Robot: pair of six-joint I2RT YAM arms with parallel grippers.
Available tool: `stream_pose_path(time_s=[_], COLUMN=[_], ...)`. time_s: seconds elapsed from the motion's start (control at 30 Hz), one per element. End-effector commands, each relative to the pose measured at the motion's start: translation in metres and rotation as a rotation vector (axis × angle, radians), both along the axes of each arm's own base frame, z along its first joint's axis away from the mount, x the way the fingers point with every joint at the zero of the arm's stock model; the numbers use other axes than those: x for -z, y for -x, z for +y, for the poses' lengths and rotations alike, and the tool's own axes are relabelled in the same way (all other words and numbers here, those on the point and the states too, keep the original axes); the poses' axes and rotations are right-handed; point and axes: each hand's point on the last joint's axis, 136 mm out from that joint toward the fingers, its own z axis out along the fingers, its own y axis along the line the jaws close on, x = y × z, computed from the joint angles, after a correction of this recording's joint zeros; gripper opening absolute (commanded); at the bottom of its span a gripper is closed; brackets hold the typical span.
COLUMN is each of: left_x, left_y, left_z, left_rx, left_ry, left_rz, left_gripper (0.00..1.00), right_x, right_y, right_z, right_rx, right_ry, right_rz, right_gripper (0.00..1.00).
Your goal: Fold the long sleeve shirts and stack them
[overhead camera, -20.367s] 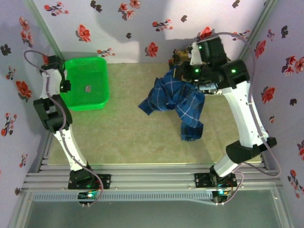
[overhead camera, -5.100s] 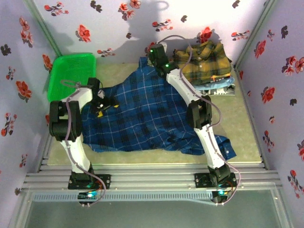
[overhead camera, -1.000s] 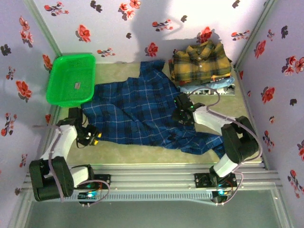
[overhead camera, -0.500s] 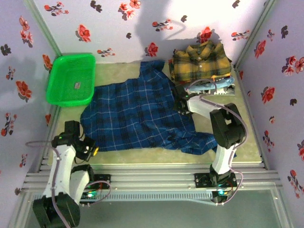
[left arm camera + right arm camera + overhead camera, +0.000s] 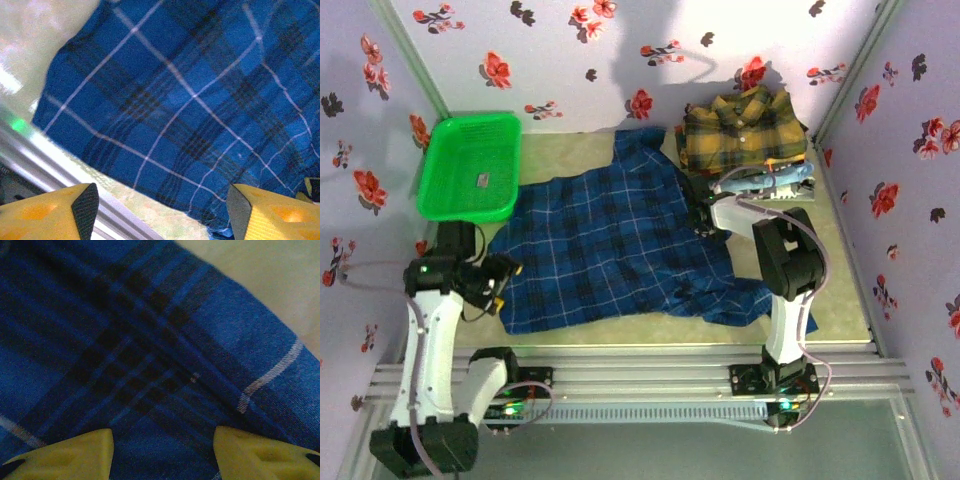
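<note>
Item one, dark blue plaid shirt (image 5: 610, 245) with thin white lines: it is lying spread open across the middle of the desk (image 5: 565, 152), its far end reaching up beside the folded stack and a rumpled part trailing toward the near right. Item two, mustard-yellow plaid shirt (image 5: 745, 130): it is sitting folded, collar up, on top of the stack at the far right corner. Item three, light blue shirts (image 5: 790, 178): they are lying folded under the yellow one, with only their near edges peeking out. Item four, green basket (image 5: 455, 160): it is resting at the far left, right up against the blue shirt's left edge. Left claw (image 5: 500, 283): it is hanging at the near left corner of the blue shirt; in the wrist view the left claw (image 5: 160, 205) is standing released, yellow fingers spread wide with nothing between them, looking down on the shirt's (image 5: 190, 100) near edge, a strip of bare desk (image 5: 40, 30) and the metal rail (image 5: 60, 165). Right claw (image 5: 702, 215): it is sitting low over the shirt's right side, just near of the stack; in its wrist view the right claw (image 5: 162, 445) is standing released, fingers apart above flat plaid cloth (image 5: 150, 340), with no fold being pinched.
</note>
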Motion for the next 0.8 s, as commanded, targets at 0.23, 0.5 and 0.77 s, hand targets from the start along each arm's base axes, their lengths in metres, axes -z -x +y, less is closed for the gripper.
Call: stream_pose_path(time_s=[0.23, 0.5, 0.77], left_x=[0.055, 0.142, 0.169], left_y=[-0.118, -0.151, -0.157], left_z=[-0.066, -0.061, -0.039], left_rx=[0.399, 0.375, 0.359], left_ry=[-0.099, -0.077, -0.077], left_rz=[0.013, 0.158, 0.208], left_gripper=[0.76, 0.82, 0.85], right_x=[0.03, 0.012, -0.07], right_y=[0.033, 0.019, 0.066], right_z=[-0.07, -0.068, -0.091], right_rx=[0.268, 0.236, 0.105], right_ry=[0.087, 0.031, 0.077], right_rz=[0.072, 0.047, -0.009], right_gripper=[0.57, 0.6, 0.72])
